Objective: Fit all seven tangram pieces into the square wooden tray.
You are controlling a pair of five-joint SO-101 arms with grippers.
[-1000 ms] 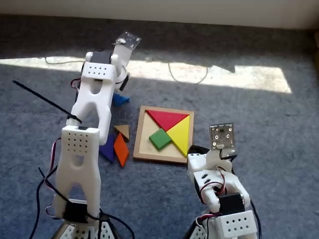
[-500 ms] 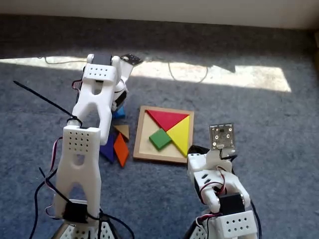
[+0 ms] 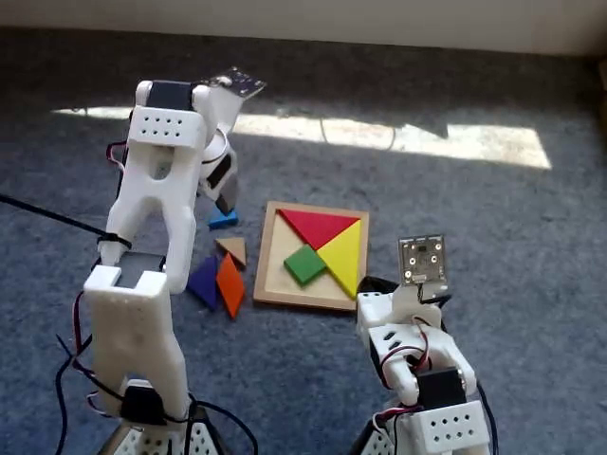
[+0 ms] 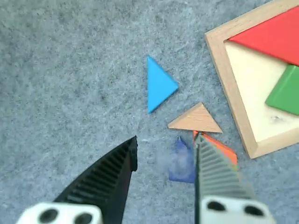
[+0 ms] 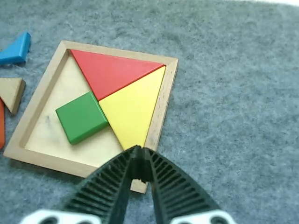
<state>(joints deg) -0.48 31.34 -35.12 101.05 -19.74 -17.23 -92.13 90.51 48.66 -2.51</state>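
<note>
The square wooden tray (image 3: 268,254) lies mid-carpet and holds a red triangle (image 3: 313,226), a yellow triangle (image 3: 345,254) and a green square (image 3: 304,264). Left of it on the carpet lie a light blue triangle (image 3: 223,220), a tan triangle (image 3: 232,249), an orange parallelogram (image 3: 229,284) and a dark blue triangle (image 3: 204,282). My left gripper (image 4: 166,144) hangs open above these loose pieces, holding nothing, with the light blue triangle (image 4: 160,85) just beyond its tips. My right gripper (image 5: 138,154) is shut and empty over the tray's near rim (image 5: 161,112), by the yellow triangle's (image 5: 133,109) tip.
Grey carpet surrounds the tray, with open floor to its right and behind it. A thin cable (image 3: 351,142) runs across the sunlit strip at the back. The left arm's tall white links (image 3: 152,237) stand over the loose pieces' left side.
The left arm has risen and drawn back. The light blue triangle has shifted closer to the tan triangle and now lies free. The right arm has not moved.
</note>
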